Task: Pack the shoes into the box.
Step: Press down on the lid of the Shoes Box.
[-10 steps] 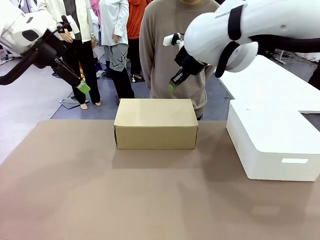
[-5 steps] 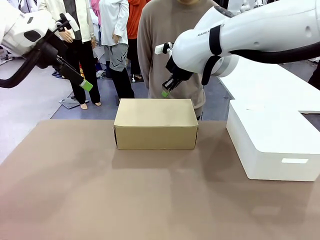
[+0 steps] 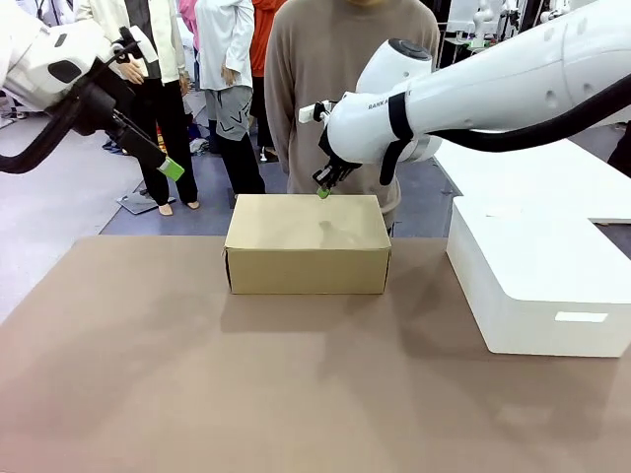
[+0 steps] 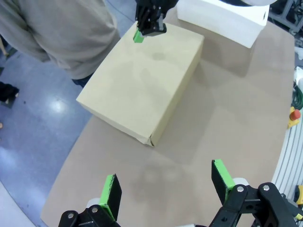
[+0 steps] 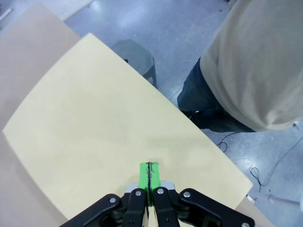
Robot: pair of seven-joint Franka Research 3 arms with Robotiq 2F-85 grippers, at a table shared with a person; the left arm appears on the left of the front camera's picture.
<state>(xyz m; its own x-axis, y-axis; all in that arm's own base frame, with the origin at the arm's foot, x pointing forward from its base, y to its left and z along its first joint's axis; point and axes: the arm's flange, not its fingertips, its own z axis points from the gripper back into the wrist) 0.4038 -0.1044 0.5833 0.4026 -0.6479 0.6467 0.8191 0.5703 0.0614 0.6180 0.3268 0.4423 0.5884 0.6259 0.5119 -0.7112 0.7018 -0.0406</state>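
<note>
Front view looking across the table [image 3: 197, 394] toward the far side; both wrist views angled steeply down, sharing the closed box [image 3: 308, 241] [image 4: 142, 85] [image 5: 109, 142].

Right gripper [image 3: 322, 192] lower, seemingly nearer box [image 3: 307, 244].

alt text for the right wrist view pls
The shut right gripper, green pads pressed together, hovers over the far edge of the closed tan box on the brown table. Beyond the box stands a person in a beige top, on a grey floor.
</note>
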